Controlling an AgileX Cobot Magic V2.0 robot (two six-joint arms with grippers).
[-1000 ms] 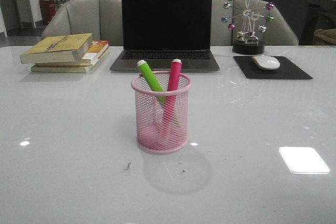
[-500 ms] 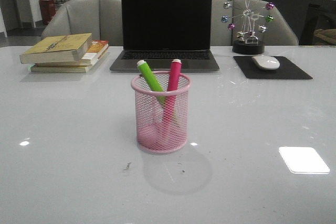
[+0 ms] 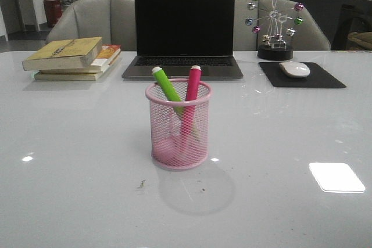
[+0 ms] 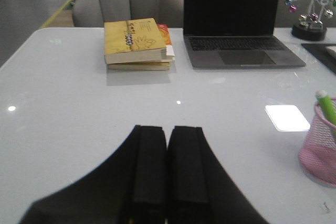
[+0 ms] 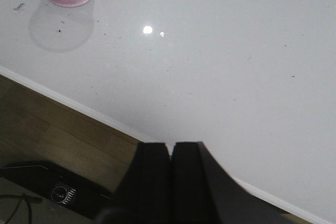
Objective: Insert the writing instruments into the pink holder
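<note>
Now we are seeing green marker [image 3: 167,89] and pink marker [image 3: 190,104] leaning inside holder [image 3: 178,125]; left gripper [image 4: 167,167] and right gripper [image 5: 169,178] fingers pressed together, empty, apart from holder.

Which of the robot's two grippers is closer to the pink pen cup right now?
Hard to call. The shut left gripper hangs above the table beside the pen cup; the shut right gripper sits past the table edge.

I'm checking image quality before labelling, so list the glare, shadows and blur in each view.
Front view: a bright rectangular glare patch on the table at right; the pink holder casts a soft round shadow toward the camera. Left wrist view: another glare rectangle beside the holder; the dark fingers look soft. Right wrist view: small specular dots, same round shadow, fingers blurred.
</note>
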